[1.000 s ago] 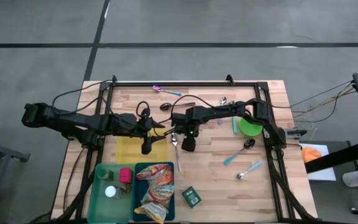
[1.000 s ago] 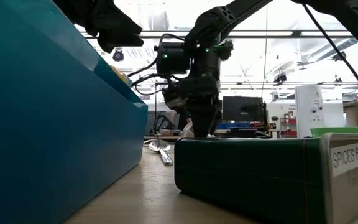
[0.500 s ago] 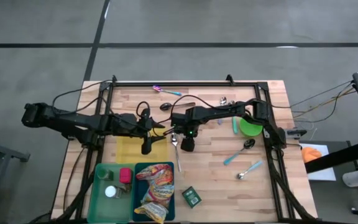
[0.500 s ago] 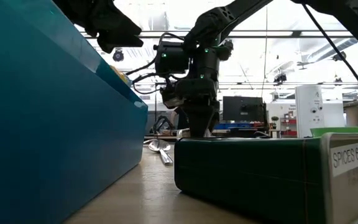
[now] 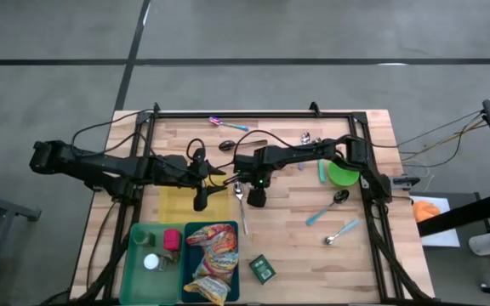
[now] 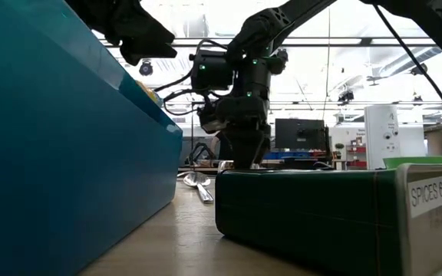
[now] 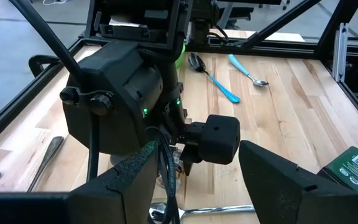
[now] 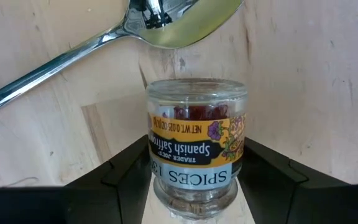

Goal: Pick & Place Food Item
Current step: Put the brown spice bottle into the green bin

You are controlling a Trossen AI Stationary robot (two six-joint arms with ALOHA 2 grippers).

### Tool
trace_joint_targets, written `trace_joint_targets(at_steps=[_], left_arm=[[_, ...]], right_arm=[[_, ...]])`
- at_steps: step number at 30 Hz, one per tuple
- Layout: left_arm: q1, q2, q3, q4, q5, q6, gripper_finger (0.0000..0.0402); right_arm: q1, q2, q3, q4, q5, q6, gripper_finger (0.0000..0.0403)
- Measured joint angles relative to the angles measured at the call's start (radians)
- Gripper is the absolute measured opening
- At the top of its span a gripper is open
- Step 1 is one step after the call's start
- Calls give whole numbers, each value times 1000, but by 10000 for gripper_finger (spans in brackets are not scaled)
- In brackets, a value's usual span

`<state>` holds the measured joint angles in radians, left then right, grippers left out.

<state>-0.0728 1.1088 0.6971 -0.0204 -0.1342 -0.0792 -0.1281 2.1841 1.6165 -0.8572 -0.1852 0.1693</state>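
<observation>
- left arm reaches in from the table's left edge, left gripper hangs over the yellow mat near table centre; its fingers stand apart with nothing between them
- front left: green bin with a small white-lidded jar and a red-topped container; just right of it the blue bin holds a colourful snack bag
- a long steel spoon lies on the wood between the two grippers, bowl end just beside the right one
- right gripper points down at table centre, right next to the left gripper
- right wrist view: a glass spice jar labelled Spanish saffron sits between the right gripper's fingers, jar lying on its side on the wooden table; the fingers flank it partly open, cannot tell if the pads touch the glass, so cannot tell if it is gripped
- in that view the spoon's bowl lies just beyond the jar
- green spice tin lies flat at the front, right of the blue bin, well apart from both grippers
- right side: green bowl near the frame, a blue-handled spoon and a second one in front of it
- back edge: more small cutlery, too small to detail
</observation>
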Motion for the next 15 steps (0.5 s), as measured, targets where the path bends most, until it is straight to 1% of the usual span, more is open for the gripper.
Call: trace_joint_targets(at_steps=[6,12,15], left_arm=[[0,0,0,0,0,0,229],[0,0,0,0,0,0,229],[0,0,0,0,0,0,229]], right_arm=[[2,-1,0,6,20,6,223],[10,-2,0,8,28,-15,286],[17,-2,0,7,40,-21,301]])
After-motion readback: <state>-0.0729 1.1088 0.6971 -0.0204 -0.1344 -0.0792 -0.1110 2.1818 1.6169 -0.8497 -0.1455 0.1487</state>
